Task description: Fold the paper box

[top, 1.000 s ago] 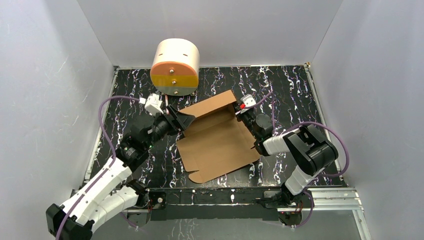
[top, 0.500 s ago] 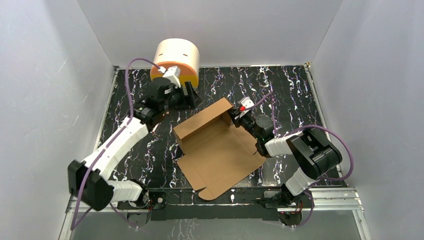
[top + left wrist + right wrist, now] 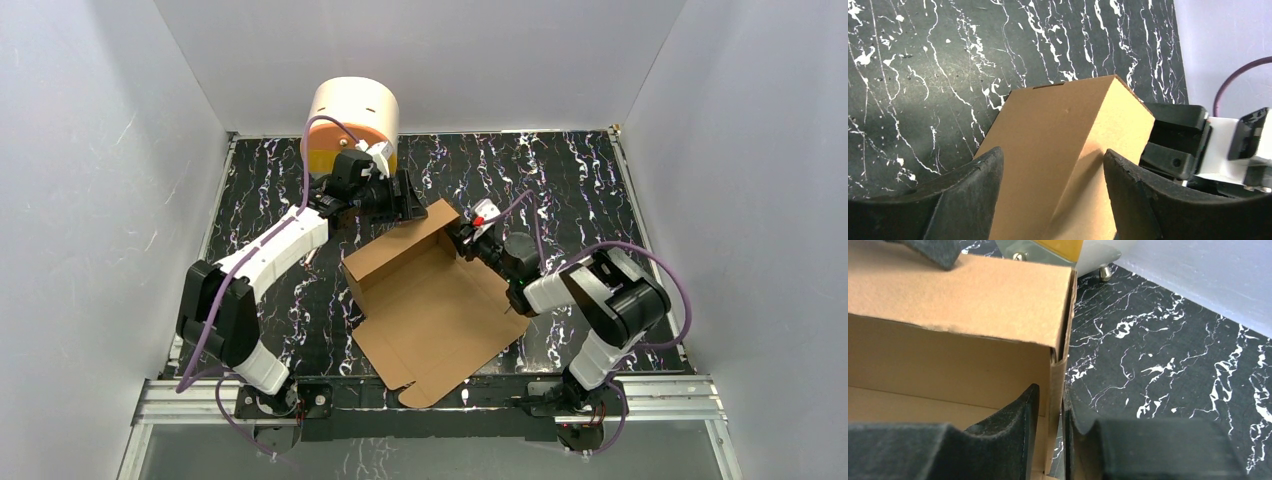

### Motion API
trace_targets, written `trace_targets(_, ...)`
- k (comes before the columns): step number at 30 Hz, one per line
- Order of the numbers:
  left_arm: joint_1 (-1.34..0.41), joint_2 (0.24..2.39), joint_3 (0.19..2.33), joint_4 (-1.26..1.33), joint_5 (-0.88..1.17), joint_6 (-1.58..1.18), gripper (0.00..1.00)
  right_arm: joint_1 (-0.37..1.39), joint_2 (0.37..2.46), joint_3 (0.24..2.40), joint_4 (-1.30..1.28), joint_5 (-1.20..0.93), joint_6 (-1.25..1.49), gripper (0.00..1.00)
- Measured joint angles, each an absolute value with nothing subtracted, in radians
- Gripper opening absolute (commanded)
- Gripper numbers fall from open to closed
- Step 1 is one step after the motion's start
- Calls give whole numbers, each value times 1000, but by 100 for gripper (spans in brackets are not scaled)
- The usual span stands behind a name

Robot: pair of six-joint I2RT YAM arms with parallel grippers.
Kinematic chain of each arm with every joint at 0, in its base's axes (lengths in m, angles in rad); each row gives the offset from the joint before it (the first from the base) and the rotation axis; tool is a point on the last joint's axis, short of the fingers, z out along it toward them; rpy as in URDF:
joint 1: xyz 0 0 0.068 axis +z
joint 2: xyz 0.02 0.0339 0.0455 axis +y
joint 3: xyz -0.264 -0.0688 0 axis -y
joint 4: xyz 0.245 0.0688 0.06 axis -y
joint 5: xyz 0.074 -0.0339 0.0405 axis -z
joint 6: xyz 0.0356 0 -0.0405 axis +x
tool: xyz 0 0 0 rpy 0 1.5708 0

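The paper box (image 3: 430, 305) is a brown cardboard sheet lying mid-table with its far wall folded up. My left gripper (image 3: 413, 205) is open and reaches over that raised far wall near its right corner. In the left wrist view the wall (image 3: 1063, 125) lies between the spread fingers of the left gripper (image 3: 1053, 167), neither clearly touching it. My right gripper (image 3: 463, 238) is slightly open around the box's upright right side flap. In the right wrist view the thin flap (image 3: 1057, 390) stands between the pads of the right gripper (image 3: 1050, 407).
A cream cylinder (image 3: 350, 115) with an orange and yellow front stands at the back, just behind my left gripper; its base shows in the right wrist view (image 3: 1068, 250). Grey walls close in the black marbled table (image 3: 570, 170) on three sides.
My left arm has swung from the box's left side up to its far wall, beside the cylinder. The box has turned and slid slightly left. My right gripper has loosened its hold.
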State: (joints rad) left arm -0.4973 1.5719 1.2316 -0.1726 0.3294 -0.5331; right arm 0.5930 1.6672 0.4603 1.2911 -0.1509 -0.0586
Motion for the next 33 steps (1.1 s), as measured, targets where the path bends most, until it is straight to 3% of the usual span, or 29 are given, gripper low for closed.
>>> trace_targets(5,-496,1582,1230,-147,358,-541,64,612,1723,460,1320,-126,-59,33)
trace_targets(13,-496,1592,1222,-118,402,-555,63,641,1778,460,1377,-27,-58,24)
trace_targets(33,-490,1599,1145,1,503,-641,60,733,1827,457,1467,305,-25,24)
